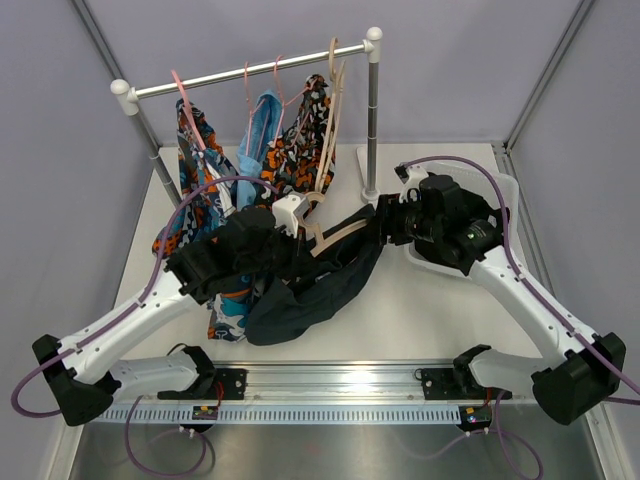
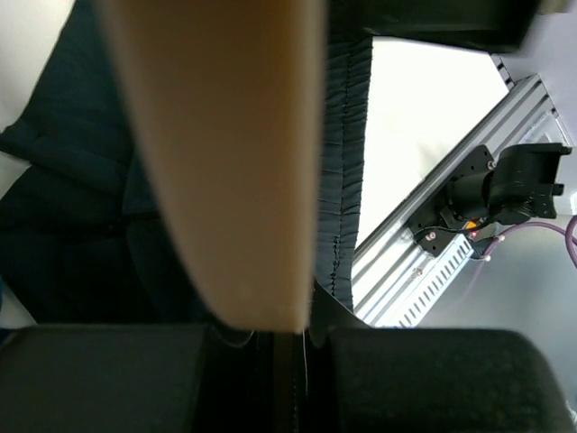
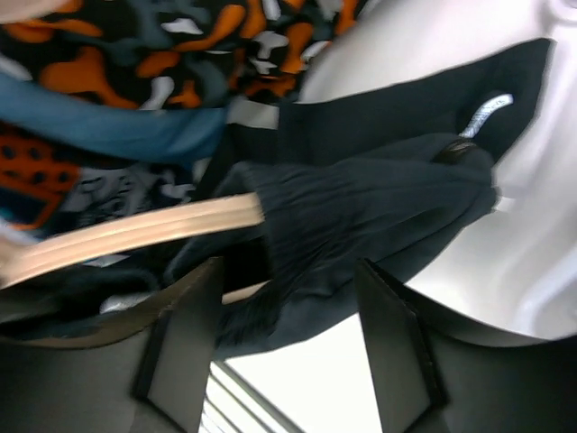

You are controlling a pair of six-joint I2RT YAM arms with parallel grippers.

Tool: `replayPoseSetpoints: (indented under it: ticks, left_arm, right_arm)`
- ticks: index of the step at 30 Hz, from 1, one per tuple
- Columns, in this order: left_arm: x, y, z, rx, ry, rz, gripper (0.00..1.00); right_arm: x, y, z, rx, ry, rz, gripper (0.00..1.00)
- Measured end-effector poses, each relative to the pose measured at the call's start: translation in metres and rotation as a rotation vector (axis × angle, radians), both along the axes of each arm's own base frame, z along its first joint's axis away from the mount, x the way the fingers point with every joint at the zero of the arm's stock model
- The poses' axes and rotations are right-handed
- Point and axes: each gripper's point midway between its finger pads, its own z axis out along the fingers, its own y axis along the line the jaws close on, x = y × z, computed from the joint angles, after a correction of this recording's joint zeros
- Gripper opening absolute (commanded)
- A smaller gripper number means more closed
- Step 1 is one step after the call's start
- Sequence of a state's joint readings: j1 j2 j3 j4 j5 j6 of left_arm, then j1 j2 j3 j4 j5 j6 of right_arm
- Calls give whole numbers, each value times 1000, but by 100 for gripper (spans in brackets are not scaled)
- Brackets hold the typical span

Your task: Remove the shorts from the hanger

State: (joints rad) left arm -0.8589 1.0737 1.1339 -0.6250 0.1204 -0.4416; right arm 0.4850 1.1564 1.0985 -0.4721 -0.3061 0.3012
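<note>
Right gripper [image 3: 288, 275] is closing on the bunched waistband of plain dark fabric shorts [image 3: 379, 198], which sag onto the white table [image 1: 440, 325]. Left gripper [image 2: 279, 347] pinches the beige flat hanger [image 2: 225, 162] tucked in that waistband. Orange-black-white blotched shorts [image 1: 303, 145] hang on the metal rail [image 1: 250, 72].

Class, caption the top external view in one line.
At the rack: left gripper holding beige hanger, right gripper around dark shorts.
</note>
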Motion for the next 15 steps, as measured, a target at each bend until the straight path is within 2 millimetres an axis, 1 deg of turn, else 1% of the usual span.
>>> replayPoseSetpoints:
  ticks: [1,2,4,5,6,8,9,10,15]
  left_arm:
    - [0,-1,0,-1,2,-1,0]
    - [-1,-1,0,-2,4,-2,0]
    - [-1,-1,0,-4,5,-3,0]
    - [-1,-2,0,-6,4,-3,0]
    - [0,-2,1,-7,2,-3,0]
    - [0,-3,1,-10,0,-3,0]
    - [0,-3,2,-12,-1,-3,0]
    - [0,-3,2,-13,-3,-3,0]
    - [0,-2,4,-15,-10,-5,0]
  right_arm:
    - [5,-2,-6,-21,7,-24,57]
    - [8,-3,-9,-36,8,-40,46]
    - [14,-8,-16,-68,10,-69,37]
    - [16,-9,-18,-78,8,-80,32]
    - [18,-11,-18,-85,4,-88,24]
    - [20,-13,-18,-97,-7,-100,12]
    - [22,-15,-17,-106,-16,-107,1]
    - [23,-16,-17,-115,-25,-114,0]
    - [34,-28,-7,-139,-73,-130,0]
